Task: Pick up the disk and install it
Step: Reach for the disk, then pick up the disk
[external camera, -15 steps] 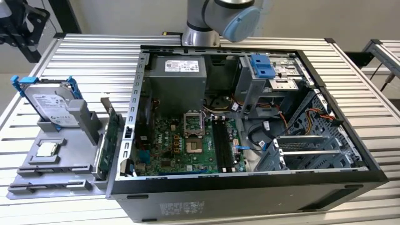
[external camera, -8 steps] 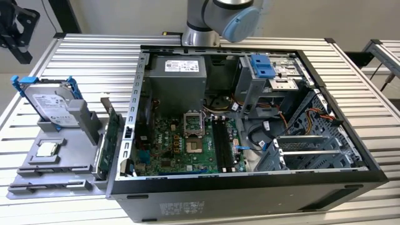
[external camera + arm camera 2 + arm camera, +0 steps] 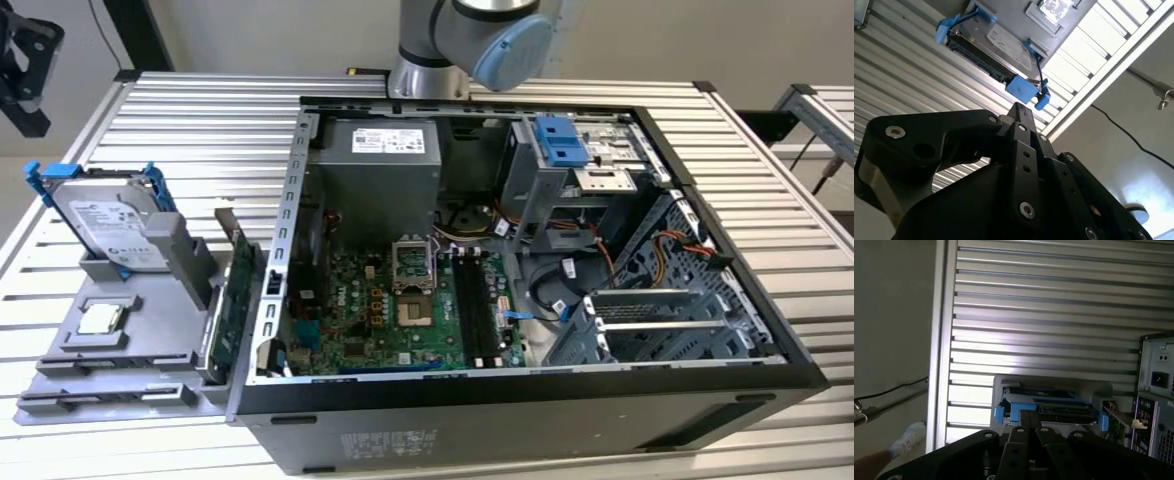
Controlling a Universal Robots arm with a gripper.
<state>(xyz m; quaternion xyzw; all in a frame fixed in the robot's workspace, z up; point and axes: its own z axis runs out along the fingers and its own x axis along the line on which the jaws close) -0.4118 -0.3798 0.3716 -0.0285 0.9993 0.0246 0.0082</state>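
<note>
1. Disk (image 3: 114, 220) leans in a grey holder (image 3: 180, 262), at the exterior view's left of the computer case (image 3: 534, 425).
2. Gripper (image 3: 1021, 107) hovers near it, not touching; it is closed.
3. We judge the pick-up approach is in hand; gripping calls for lining up with the disk's edges.

Exterior view high, overlooking open computer case (image 3: 534, 425); both wrist views share disk (image 3: 999, 42) (image 3: 1059, 407).
</note>
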